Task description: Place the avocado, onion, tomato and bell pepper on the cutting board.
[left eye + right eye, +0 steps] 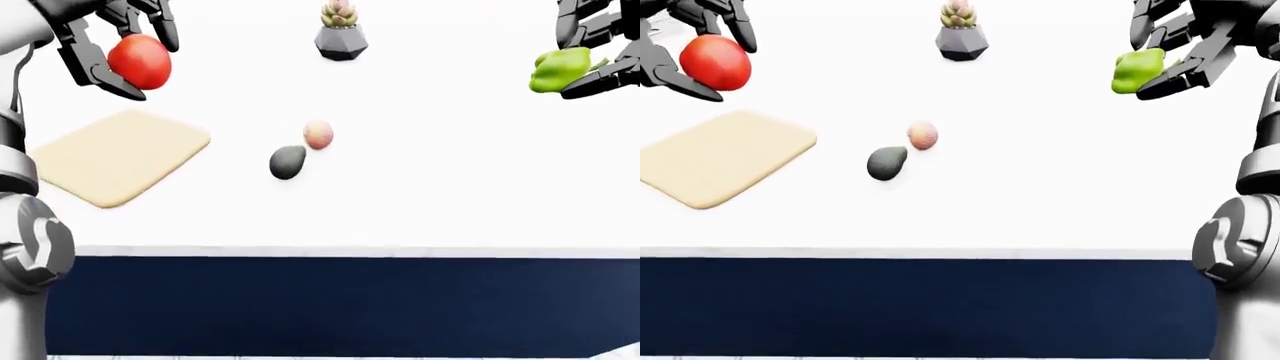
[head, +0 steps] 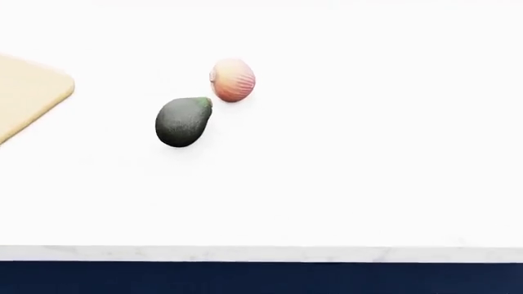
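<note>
We see the avocado [image 2: 183, 122] and the onion [image 2: 233, 79] lying nearly touching on the white surface [image 2: 368, 153], left of centre in the head view. The cutting board [image 1: 118, 155] lies bare at the left of the left-eye view. Our left hand [image 1: 112, 39] is raised at the upper left, fingers closed round the tomato [image 1: 139, 61]. Our right hand [image 1: 1185, 41], upper right, grips the bell pepper [image 1: 1138, 70]. A potted succulent [image 1: 340, 31] stands at top centre.
</note>
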Available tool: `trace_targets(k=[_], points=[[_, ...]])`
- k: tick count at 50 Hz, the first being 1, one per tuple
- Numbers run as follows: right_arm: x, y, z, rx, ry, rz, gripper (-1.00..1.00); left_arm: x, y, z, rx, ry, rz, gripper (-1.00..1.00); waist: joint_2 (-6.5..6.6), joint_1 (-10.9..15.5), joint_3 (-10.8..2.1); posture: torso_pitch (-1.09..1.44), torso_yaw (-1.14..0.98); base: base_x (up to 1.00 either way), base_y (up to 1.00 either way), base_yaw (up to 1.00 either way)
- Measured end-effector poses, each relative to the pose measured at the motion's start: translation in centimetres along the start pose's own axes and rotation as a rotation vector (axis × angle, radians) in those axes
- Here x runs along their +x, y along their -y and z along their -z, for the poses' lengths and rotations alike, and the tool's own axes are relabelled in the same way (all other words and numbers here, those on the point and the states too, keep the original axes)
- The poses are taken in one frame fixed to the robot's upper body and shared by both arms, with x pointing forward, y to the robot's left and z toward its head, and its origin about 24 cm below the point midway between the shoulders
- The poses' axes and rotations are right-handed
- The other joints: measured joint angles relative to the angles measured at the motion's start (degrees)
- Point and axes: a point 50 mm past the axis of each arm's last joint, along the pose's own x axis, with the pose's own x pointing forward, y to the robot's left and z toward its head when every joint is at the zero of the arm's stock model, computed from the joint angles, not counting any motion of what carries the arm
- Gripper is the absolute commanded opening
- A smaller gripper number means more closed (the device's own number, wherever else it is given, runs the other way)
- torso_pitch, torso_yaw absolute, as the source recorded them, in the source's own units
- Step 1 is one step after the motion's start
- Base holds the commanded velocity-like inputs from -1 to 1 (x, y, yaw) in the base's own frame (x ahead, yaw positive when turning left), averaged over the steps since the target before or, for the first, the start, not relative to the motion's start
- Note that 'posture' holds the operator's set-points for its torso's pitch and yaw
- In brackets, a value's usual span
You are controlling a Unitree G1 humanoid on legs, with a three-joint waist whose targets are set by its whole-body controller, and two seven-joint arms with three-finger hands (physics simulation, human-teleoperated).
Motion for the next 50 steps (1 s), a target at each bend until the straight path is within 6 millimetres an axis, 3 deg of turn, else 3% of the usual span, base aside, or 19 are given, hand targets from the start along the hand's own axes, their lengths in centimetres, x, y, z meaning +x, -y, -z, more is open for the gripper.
trace_targets(k=[4, 5, 9, 15, 18, 22, 28, 30, 33, 37, 42, 46, 50], points=[[-0.2, 0.3, -0.1, -0.003, 0.008, 0.012, -1.00, 0.0, -0.3, -0.2, 0.005, 0.009, -0.013, -1.00, -2.91, 0.1, -0.64, 0.00, 0.00, 0.00, 0.19, 0.00], [-0.3, 0.3, 0.0, -0.001, 0.003, 0.017, -1.00, 0.1, -0.1, -0.4, 0.004, 0.017, -0.010, -1.00, -2.15, -0.3, -0.36, 0.00, 0.00, 0.00, 0.19, 0.00], [-0.2, -0.1, 1.0, 0.016, -0.038, -0.005, -1.00, 0.4, 0.6, -0.2, 0.001, 0.014, 0.024, -1.00, -1.24, -0.1, -0.72, 0.00, 0.00, 0.00, 0.18, 0.00], [-0.1, 0.0, 0.4, 0.010, -0.018, -0.002, -1.00, 0.2, -0.5, -0.7, 0.013, 0.029, -0.016, -1.00, 2.90, 0.3, 0.03, 0.00, 0.00, 0.00, 0.18, 0.00], [0.0, 0.0, 0.1, 0.008, -0.012, -0.002, -1.00, 0.1, -0.7, -0.7, 0.014, 0.029, -0.024, -1.00, 6.37, 0.1, -0.51, 0.00, 0.00, 0.00, 0.19, 0.00], [0.5, -0.7, 0.2, 0.007, -0.009, -0.033, -1.00, -0.3, -0.3, 0.3, -0.004, -0.007, -0.010, -1.00, 5.10, 0.8, -0.33, 0.00, 0.00, 0.00, 0.19, 0.00], [0.2, -0.4, 0.2, 0.006, -0.006, -0.020, -1.00, -0.1, -0.1, 0.1, 0.000, 0.000, -0.007, -1.00, 1.24, 0.0, 0.14, 0.00, 0.00, 0.00, 0.15, 0.00], [0.0, 0.0, -0.1, 0.002, 0.010, -0.004, -1.00, -0.2, -0.4, -0.1, 0.005, 0.005, -0.016, -1.00, 0.14, 0.8, 0.89, 0.00, 0.00, 0.00, 0.00, 0.00], [-0.1, 0.2, -0.4, 0.002, 0.025, 0.005, -1.00, -0.2, -0.7, -0.2, 0.006, 0.010, -0.028, -1.00, -2.67, 1.9, 0.99, 0.00, 0.00, 0.00, 0.00, 0.00], [0.0, -0.1, 0.2, 0.012, 0.006, -0.009, -1.00, 0.1, 0.5, 0.2, -0.004, 0.000, 0.017, -1.00, -1.04, 1.0, 1.32, 0.00, 0.00, 0.00, 0.00, 0.00], [0.1, -0.5, 0.8, 0.014, -0.020, -0.020, -1.00, 0.0, 0.2, 0.1, 0.001, 0.000, 0.013, -1.00, 0.49, 0.2, 1.18, 0.00, 0.00, 0.00, 0.00, 0.00], [0.2, -0.6, 0.9, 0.010, -0.024, -0.025, -1.00, -0.1, -0.1, 0.0, 0.003, 0.007, -0.005, -1.00, 1.16, 0.2, 0.50, 0.00, 0.00, 0.00, 0.03, 0.00], [0.0, -0.3, 0.7, 0.007, -0.015, -0.015, -1.00, 0.0, 0.0, -0.1, 0.005, 0.010, 0.003, -1.00, 3.36, 0.4, -0.54, 0.00, 0.00, 0.00, 0.07, 0.00]])
